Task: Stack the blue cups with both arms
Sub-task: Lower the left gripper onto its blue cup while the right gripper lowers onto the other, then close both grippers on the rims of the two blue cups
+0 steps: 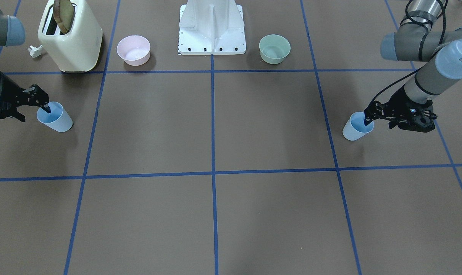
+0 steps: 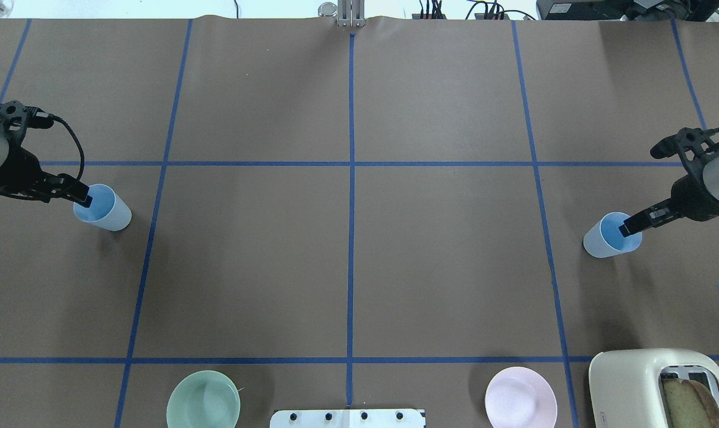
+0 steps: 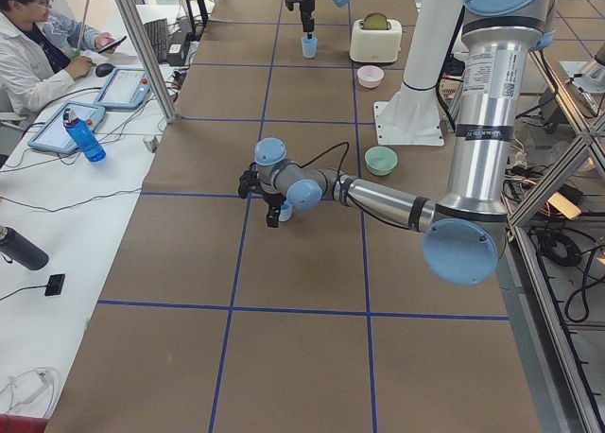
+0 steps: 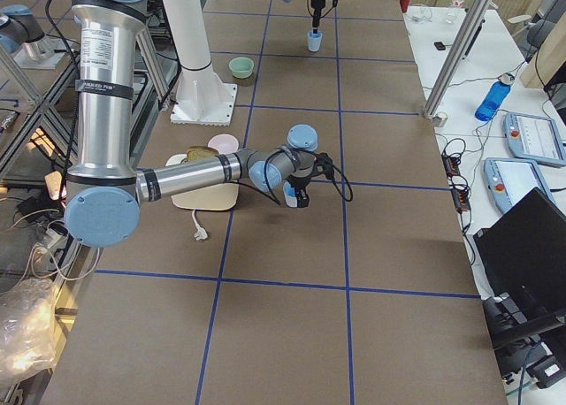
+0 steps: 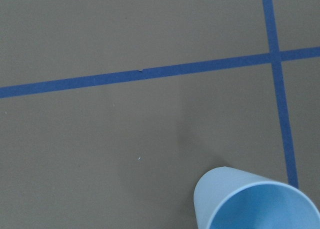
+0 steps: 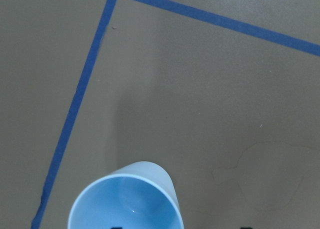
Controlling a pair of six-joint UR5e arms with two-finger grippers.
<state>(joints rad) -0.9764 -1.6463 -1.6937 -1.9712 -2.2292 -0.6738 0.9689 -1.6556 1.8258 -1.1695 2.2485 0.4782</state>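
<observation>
Two light-blue cups stand upright on the brown table, far apart. One cup [image 2: 105,208] [image 1: 356,128] is at the robot's left. My left gripper [image 2: 78,197] [image 1: 378,123] reaches down at its rim, open, with one finger inside the cup and the other outside the wall. The other cup [image 2: 609,236] [image 1: 56,117] is at the robot's right. My right gripper [image 2: 633,224] [image 1: 32,112] straddles its rim the same way, open. The wrist views show each cup from above: the left cup [image 5: 257,201] and the right cup [image 6: 125,199].
A cream toaster [image 1: 71,38] with bread in it stands near the right arm's side, with a white plug [image 1: 35,50] beside it. A pink bowl [image 1: 133,50] and a pale green bowl [image 1: 274,49] flank the white pedestal base [image 1: 212,28]. An operator sits beyond the table's far edge [image 3: 38,45].
</observation>
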